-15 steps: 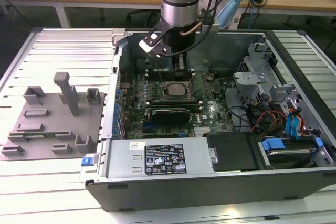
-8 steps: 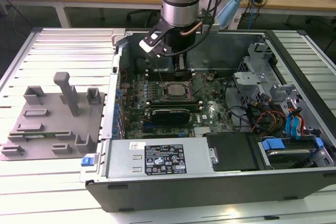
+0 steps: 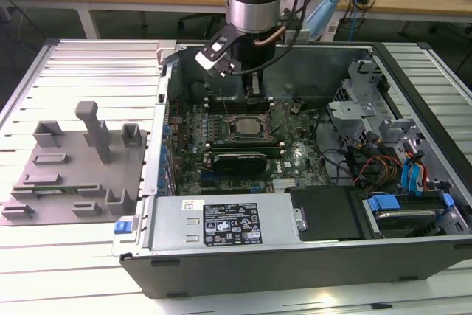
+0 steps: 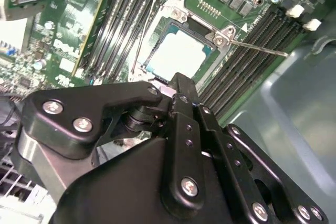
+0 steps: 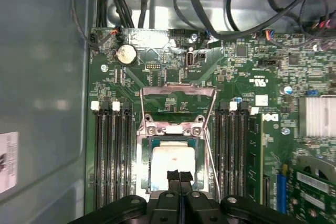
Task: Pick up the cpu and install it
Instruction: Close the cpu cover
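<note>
gripper (image 5: 179, 178) is hanging right over the socket, and in the first wrist view its two dark fingertips (image 5: 173, 176) sit pressed together with just a thin line between them, nothing clamped. so: narrow, empty. in the second wrist view the gripper (image 4: 177, 85) tip points down at the near edge of the socket.

the cpu (image 5: 173, 162) is one pale silvery square lying flat inside the socket frame, directly under and just past the fingertips. can't tell if the tips actually touch it. in the second wrist view the cpu (image 4: 181, 53) fills the frame's opening, with a thin dark border round it.

room is tight. the one load plate (image 5: 178, 98) is flipped open on the far side of the socket, and two thin lever wires stick out, one on each side. two banks of dark memory slots (image 5: 113, 156) run close along both flanks of the socket. beyond one bank the green motherboard (image 5: 157, 72) ends at the grey case wall (image 5: 42, 77). one round coin battery (image 5: 126, 54) sits past the load plate.

in the exterior view the gripper (image 3: 254, 101) comes straight down through the case's open top, lots of free air above. one grey tray (image 3: 51, 182) lies outside the case on the exterior view's left, well apart.
</note>
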Motion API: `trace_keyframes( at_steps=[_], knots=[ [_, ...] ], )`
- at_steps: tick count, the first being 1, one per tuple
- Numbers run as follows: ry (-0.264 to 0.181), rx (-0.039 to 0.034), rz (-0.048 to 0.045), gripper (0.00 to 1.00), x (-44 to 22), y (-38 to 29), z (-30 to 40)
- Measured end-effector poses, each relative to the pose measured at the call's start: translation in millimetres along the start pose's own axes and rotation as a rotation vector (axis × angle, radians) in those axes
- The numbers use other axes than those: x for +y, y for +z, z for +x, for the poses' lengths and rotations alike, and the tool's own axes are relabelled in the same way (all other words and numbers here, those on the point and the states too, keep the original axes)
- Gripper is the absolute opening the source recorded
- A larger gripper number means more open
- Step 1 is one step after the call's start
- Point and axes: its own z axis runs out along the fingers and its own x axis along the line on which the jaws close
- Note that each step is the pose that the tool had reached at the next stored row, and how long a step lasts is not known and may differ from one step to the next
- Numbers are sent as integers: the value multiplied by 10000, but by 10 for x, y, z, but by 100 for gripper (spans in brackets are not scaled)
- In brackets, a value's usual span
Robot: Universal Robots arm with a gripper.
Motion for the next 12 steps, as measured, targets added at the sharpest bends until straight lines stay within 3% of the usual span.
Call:
trace_keyframes(
  at_steps=[5, 7, 12],
  knots=[
    [-1, -1, 0, 11, 15, -250, -7],
    [-1, 0, -1, 11, 18, -290, -8],
    [-1, -3, 1, 11, 48, -290, -9]
  ],
)
